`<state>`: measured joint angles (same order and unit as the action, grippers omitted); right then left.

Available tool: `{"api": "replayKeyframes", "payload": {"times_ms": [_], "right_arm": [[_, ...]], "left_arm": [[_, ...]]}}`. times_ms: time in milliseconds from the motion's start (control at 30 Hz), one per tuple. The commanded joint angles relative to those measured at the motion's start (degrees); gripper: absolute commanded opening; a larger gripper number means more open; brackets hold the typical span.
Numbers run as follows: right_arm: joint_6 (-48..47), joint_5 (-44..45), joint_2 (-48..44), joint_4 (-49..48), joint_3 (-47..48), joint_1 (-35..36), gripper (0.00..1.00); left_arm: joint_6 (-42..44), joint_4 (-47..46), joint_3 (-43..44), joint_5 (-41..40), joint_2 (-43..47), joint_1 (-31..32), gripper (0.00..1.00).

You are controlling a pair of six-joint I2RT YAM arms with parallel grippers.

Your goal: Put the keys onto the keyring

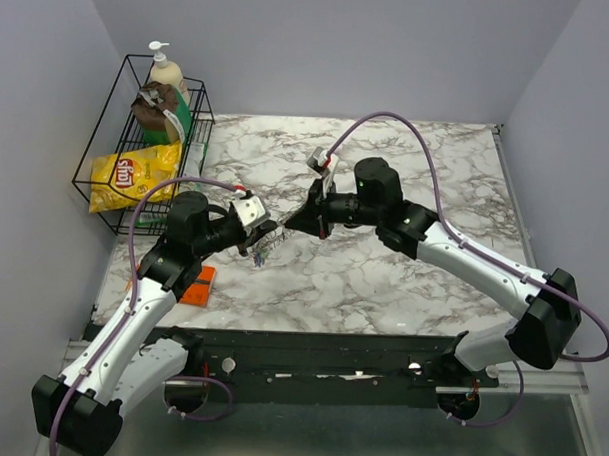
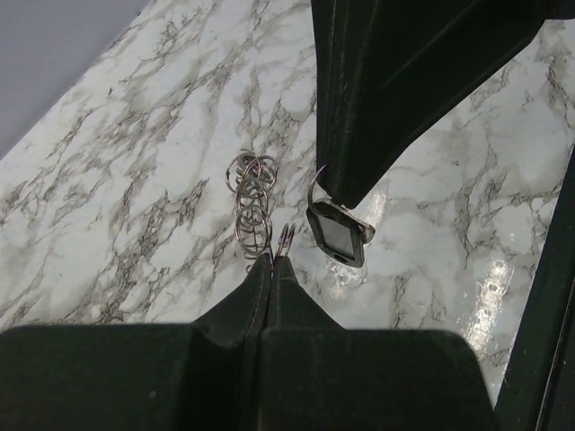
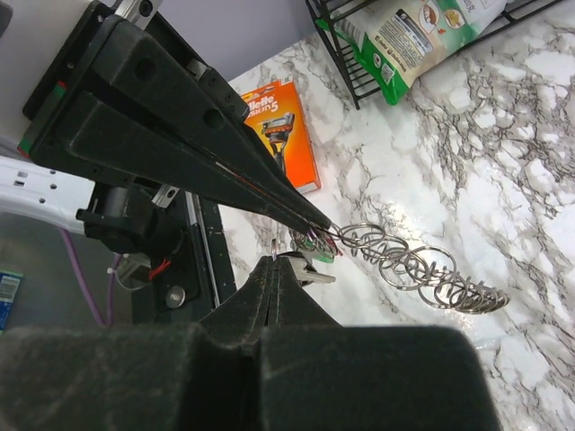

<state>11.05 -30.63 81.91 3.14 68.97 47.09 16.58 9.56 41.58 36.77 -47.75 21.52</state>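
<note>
My left gripper (image 1: pixel 264 230) (image 2: pixel 272 260) is shut on the rim of a silvery wire ring (image 2: pixel 286 237). This ring is the near end of the keyring (image 2: pixel 252 193) (image 3: pixel 418 269), a string of linked rings hanging over the marble. Small keys with green and purple heads (image 3: pixel 314 244) dangle by the left fingertips (image 3: pixel 325 224). My right gripper (image 1: pixel 297 222) (image 3: pixel 275 262) faces it from the right. It is shut on a black-headed key (image 2: pixel 337 235) (image 3: pixel 310 267), with the key's silver blade sticking out sideways. The two gripper tips sit a finger-width apart.
A black wire basket (image 1: pixel 107 141) at the back left holds a yellow chip bag (image 1: pixel 134 172), a soap bottle (image 1: pixel 168 78) and a green packet (image 3: pixel 404 36). An orange razor box (image 1: pixel 197 284) (image 3: pixel 286 135) lies near the left arm. Grey walls close both sides.
</note>
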Motion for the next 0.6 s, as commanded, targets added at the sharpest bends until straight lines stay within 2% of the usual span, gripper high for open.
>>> {"api": "replayKeyframes", "payload": {"times_ms": [0, 567], "right_arm": [[0.6, -1.4, 1.9, 1.6, 2.5, 0.4, 0.01], [1.3, 4.3, 4.2, 4.8, 4.7, 1.6, 0.00]], "left_arm": [[1.0, -1.7, 1.9, -0.7, 1.5, 0.4, 0.00], [0.7, -1.6, 2.2, -0.8, 1.9, 1.0, 0.00]]}}
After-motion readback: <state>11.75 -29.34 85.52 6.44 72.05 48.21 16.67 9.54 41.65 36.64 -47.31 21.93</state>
